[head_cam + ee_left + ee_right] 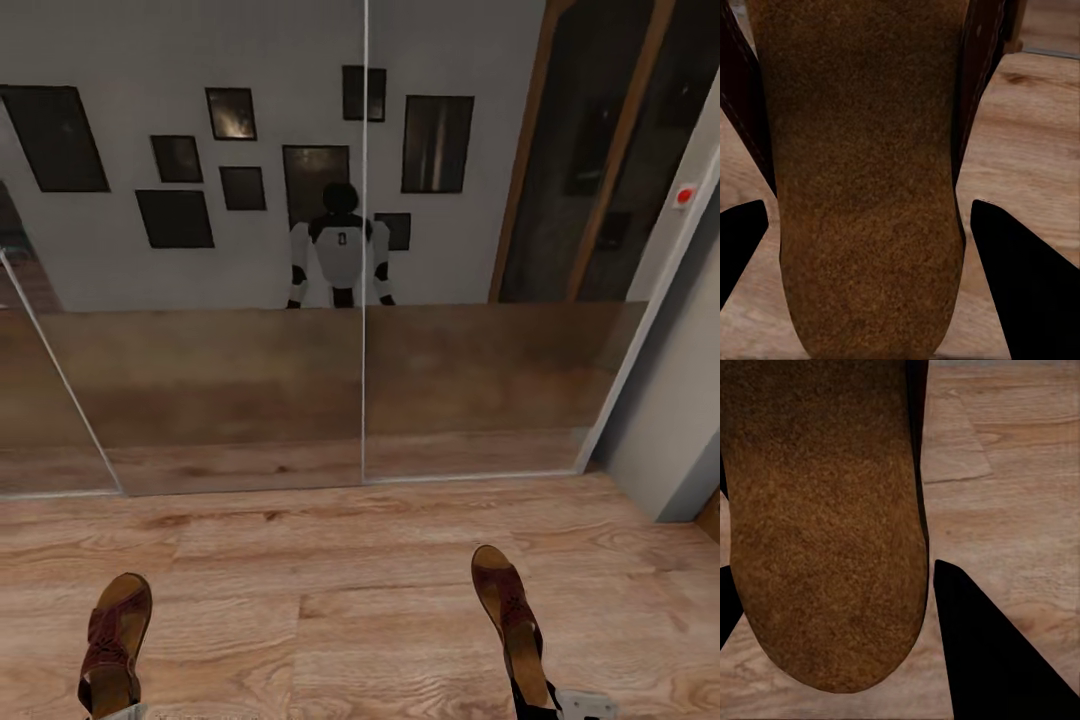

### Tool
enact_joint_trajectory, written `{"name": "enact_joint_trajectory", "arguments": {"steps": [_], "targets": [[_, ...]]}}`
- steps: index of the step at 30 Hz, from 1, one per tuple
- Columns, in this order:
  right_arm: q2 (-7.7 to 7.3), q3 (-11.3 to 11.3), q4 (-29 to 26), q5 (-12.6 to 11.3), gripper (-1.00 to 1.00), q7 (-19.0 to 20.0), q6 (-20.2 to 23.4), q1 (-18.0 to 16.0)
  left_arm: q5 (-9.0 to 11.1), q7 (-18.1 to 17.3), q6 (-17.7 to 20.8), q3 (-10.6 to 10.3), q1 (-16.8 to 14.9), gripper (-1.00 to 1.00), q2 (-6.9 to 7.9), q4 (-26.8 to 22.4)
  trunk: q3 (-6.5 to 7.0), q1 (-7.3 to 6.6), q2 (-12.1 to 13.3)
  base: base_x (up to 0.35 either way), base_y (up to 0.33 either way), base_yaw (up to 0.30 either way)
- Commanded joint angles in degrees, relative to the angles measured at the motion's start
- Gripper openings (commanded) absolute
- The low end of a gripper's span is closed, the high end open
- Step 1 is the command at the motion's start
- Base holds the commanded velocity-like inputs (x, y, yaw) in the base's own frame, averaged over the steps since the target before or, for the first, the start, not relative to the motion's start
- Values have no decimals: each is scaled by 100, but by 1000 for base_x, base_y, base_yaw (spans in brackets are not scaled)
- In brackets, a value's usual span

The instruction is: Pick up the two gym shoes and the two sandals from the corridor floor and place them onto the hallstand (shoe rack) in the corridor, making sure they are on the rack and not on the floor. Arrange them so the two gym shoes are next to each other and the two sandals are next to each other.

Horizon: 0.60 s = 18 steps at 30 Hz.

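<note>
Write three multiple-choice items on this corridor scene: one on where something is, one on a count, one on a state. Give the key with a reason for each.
1. Where does the robot's own figure appear?
A. reflected in the mirrored doors ahead
B. on the floor beside a sandal
C. in the doorway at the right

2. How many sandals show in the head view?
A. none
B. two
C. four

3. How does each gripper stand to its sandal?
A. far off to one side
B. fingers either side of the heel end
C. beneath the sole

Key:
1 A: the white robot stands in the mirrored doors.
2 B: the left sandal and the right sandal show apart against the floor.
3 B: dark fingers flank the footbed at the left gripper and the right gripper; whether they grip cannot be told.
</note>
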Motion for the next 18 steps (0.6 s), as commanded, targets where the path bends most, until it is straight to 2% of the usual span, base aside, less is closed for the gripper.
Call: {"name": "enact_joint_trajectory", "arguments": {"steps": [1,18], "targets": [[5,-47,0,11,-100,61,-16,-5,-59,-21,-24,45,-9,-100,-4,6,-2,-1,-2,0,0,279],[2,-51,0,11,-100,61,-16,-5,-80,-18,-24,15,-9,-100,-3,66,36,-1,-2,0,0,279]]}}
